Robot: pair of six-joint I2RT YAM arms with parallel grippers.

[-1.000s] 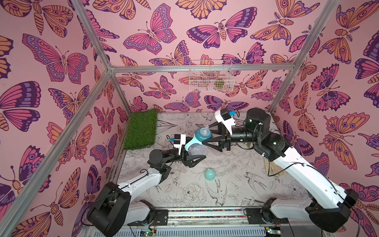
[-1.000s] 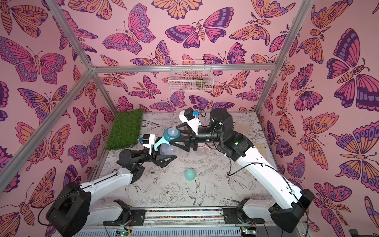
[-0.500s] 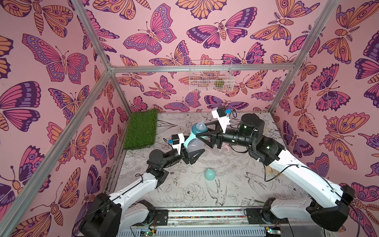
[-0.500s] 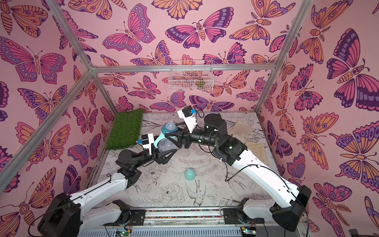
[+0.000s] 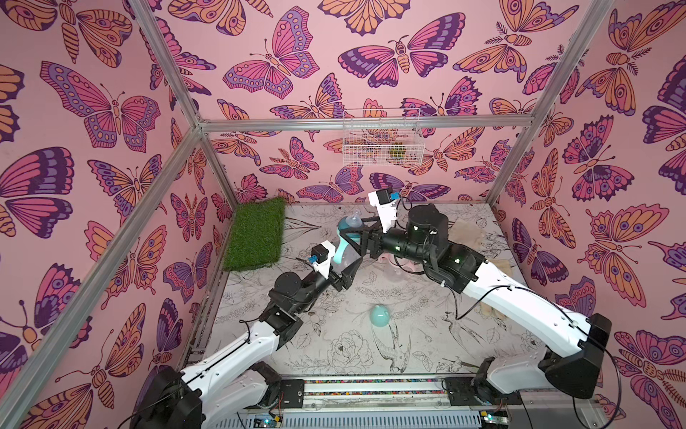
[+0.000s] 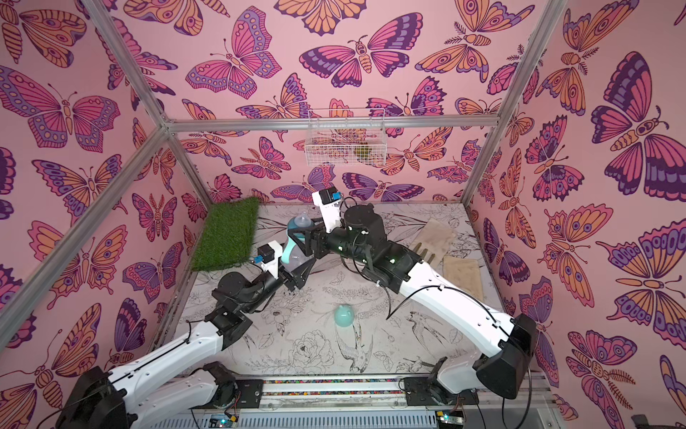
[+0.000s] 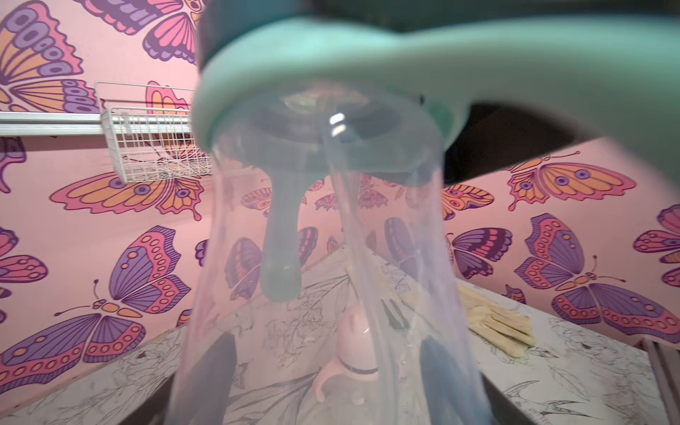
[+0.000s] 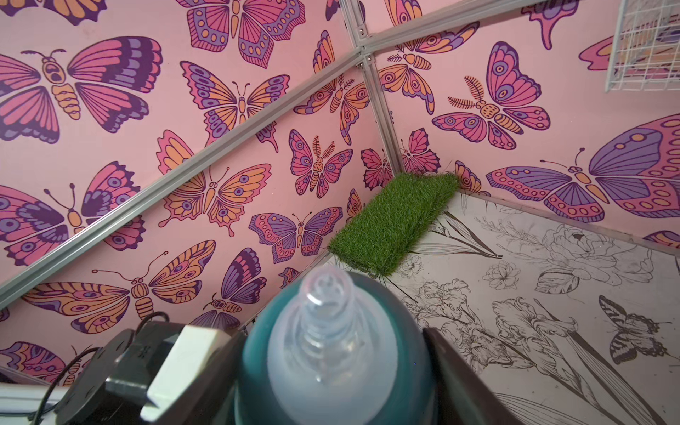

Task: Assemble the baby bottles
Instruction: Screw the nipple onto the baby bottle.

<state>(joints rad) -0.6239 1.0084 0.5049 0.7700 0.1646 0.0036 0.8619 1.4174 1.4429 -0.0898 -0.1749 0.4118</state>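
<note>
The teal baby bottle is held off the table between both arms, in both top views. My left gripper (image 5: pixel 343 264) is shut on its clear body (image 7: pixel 331 257), just under the twin-handled teal ring (image 7: pixel 368 73). My right gripper (image 5: pixel 350 232) is shut on the dark teal nipple collar (image 8: pixel 257 349), and the clear nipple (image 8: pixel 323 331) sticks out between its fingers (image 8: pixel 452 368). A teal dome cap (image 5: pixel 379 315) lies alone on the table in front. The pink bottle (image 7: pixel 358 349) stands on the table behind, mostly hidden under my right arm in both top views.
A green grass mat (image 5: pixel 256 232) lies at the back left corner. Beige gloves (image 6: pixel 434 237) lie at the back right. A white wire basket (image 5: pixel 382 137) hangs on the back wall. The pink butterfly walls close in on three sides.
Both arms have carried the teal bottle a little left and toward the back wall, with the right arm stretching out further. Neither grip has changed.
</note>
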